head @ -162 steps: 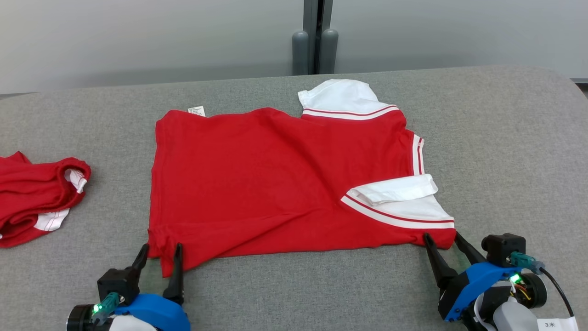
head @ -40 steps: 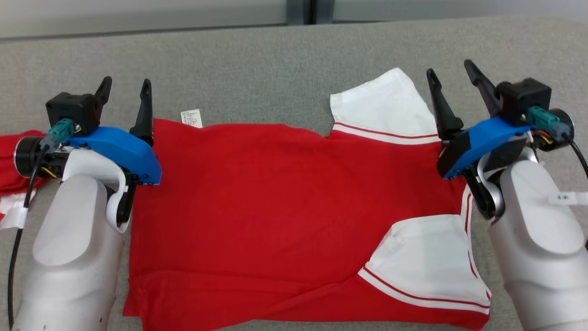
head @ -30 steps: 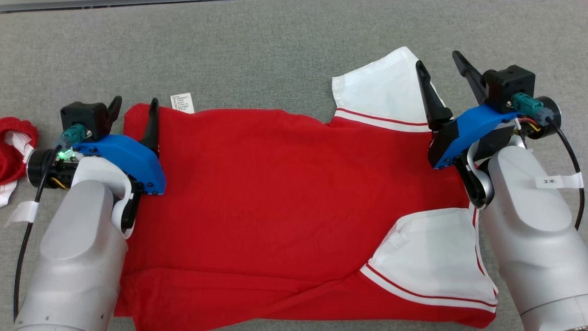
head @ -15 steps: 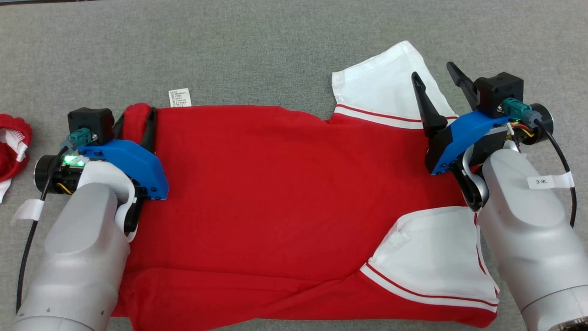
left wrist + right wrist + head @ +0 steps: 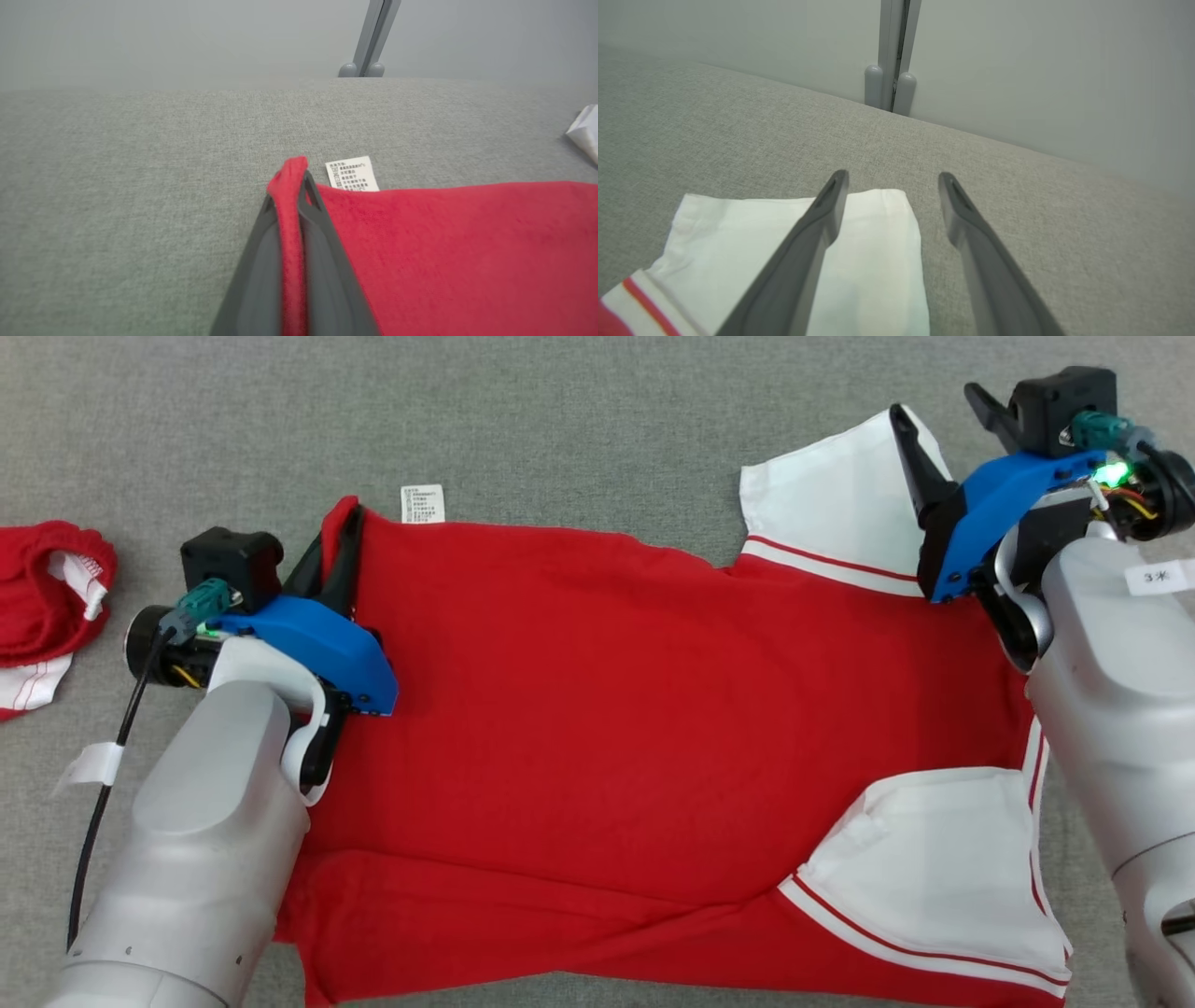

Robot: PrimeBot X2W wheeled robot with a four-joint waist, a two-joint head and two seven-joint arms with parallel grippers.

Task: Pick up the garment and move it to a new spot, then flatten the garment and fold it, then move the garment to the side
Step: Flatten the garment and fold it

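The garment (image 5: pixel 616 709) is a red shirt with white sleeves, spread flat on the grey surface. My left gripper (image 5: pixel 344 527) is shut on its far left corner, and a ridge of red cloth (image 5: pixel 290 205) stands pinched between the two fingers, next to the white care label (image 5: pixel 352 174). My right gripper (image 5: pixel 936 403) stands open over the far white sleeve (image 5: pixel 836 513). In the right wrist view the sleeve's corner (image 5: pixel 873 242) lies under and between the spread fingers (image 5: pixel 817 233).
A second red and white garment (image 5: pixel 42 607) lies bunched at the left edge. Bare grey fabric (image 5: pixel 560 420) stretches beyond the shirt. A grey wall with a vertical post (image 5: pixel 892 56) rises behind the surface's far edge.
My left gripper has closed on the shirt's far left corner, raising a fold of red cloth. The right gripper has moved farther out over the white sleeve, still open. The head camera has shifted.
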